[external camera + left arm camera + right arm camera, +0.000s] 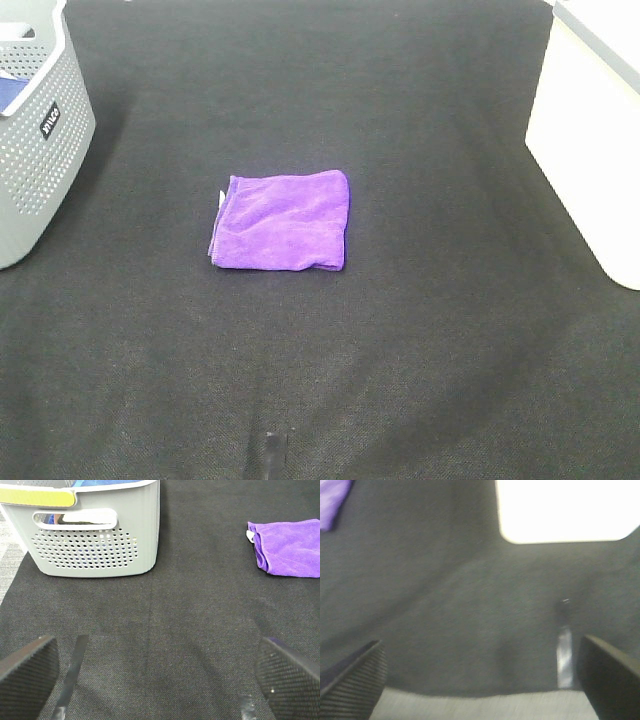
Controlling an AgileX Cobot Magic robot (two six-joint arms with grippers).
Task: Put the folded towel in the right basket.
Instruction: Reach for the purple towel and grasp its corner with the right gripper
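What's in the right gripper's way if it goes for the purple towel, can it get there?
Probably yes. The purple towel lies alone on the black mat. Only bare mat separates it from the open right gripper, and the white basket sits off to the side.

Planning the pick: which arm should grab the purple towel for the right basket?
Right, probably. The towel lies between the grey basket and the white basket, which stands on that arm's side; the right hand is open and empty.
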